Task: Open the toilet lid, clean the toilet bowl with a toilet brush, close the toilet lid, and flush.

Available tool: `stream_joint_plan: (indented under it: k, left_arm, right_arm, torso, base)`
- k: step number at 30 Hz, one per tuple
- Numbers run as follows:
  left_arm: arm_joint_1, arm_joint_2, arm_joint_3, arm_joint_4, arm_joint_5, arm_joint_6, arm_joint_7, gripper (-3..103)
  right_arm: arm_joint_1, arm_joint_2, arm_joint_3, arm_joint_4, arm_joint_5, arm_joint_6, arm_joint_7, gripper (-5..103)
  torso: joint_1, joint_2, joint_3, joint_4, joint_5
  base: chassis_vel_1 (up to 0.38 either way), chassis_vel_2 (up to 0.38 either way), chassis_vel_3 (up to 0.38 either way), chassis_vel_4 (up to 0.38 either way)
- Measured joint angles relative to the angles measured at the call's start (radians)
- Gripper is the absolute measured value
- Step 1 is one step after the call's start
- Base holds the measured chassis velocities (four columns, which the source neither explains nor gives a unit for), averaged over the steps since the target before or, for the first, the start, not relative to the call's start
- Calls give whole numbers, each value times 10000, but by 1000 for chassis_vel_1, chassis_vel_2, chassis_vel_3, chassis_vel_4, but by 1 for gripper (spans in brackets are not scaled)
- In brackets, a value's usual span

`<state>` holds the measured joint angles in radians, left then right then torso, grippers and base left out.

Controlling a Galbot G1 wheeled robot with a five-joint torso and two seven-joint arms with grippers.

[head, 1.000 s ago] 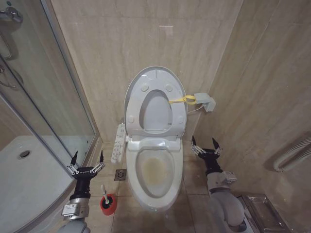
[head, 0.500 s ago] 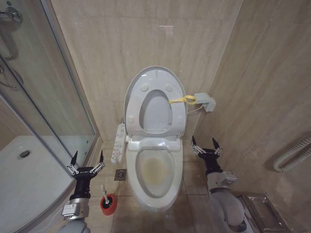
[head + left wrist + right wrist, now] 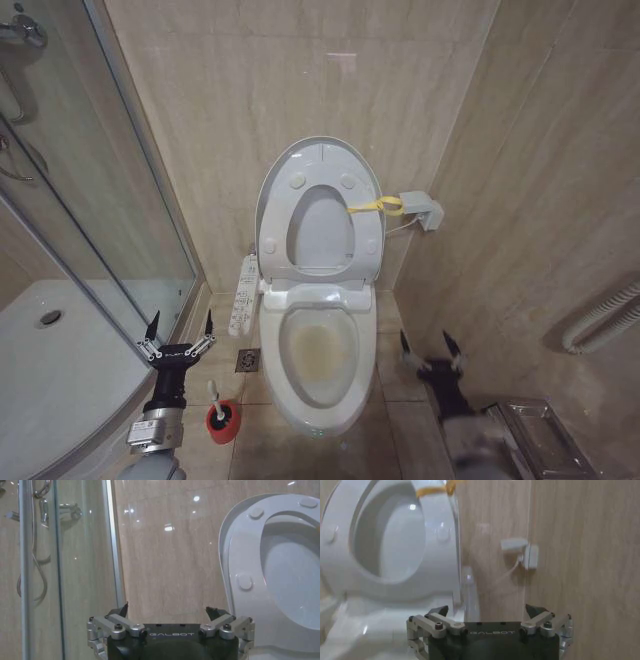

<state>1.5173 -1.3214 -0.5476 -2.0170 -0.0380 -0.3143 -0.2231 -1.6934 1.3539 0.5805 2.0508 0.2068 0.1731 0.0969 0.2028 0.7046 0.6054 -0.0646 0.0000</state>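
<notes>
Against the wall behind the toilet bowl (image 3: 318, 350), the toilet lid (image 3: 322, 160) already stands upright with the ring seat (image 3: 320, 265) raised against it, its yellow strap loop (image 3: 378, 206) hanging off the side nearest the wall box (image 3: 420, 210). So the opening looks done, and you should treat fetching the brush as the step in hand.

The bowl itself lies open, yellow-brown staining showing in its basin. On the shower side of the bowl, the toilet brush (image 3: 213, 394) stands in its red holder cup (image 3: 223, 421) on the floor, close to the bowl's foot, white handle upright.

Your left pincer (image 3: 180, 335) hangs just above and beyond that brush, fingers spread wide. Bring it down over the handle squarely, grip high on the stick, and lift straight up so the cup is not dragged along or tipped.

Your right pincer (image 3: 431, 350) sits low on the bowl's other side, fingers apart too; keep it well clear of the bowl.
</notes>
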Motion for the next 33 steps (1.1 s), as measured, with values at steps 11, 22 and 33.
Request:
stream_joint_plan:
  k: [11,22,33]
  left_arm:
    - [-1,0,1,-1,1,0,-1,100]
    - [0,0,2,0,0,0,0,100]
    - [0,-1,2,0,-1,0,0,100]
  right_arm:
    - [1412,819,-434,-597,-101,584,-883,100]
    - [2590,500,-46,-857,356,473,-809,100]
    - [3035,372,-39,-1272,961,496,-1047,100]
  torso:
    - [1,0,0,8,1]
    - [1,-1,1,6,1]
    - [0,-1,0,5,1]
  base:
    - [0,0,0,0]
    - [0,0,0,0]
    - [0,0,0,0]
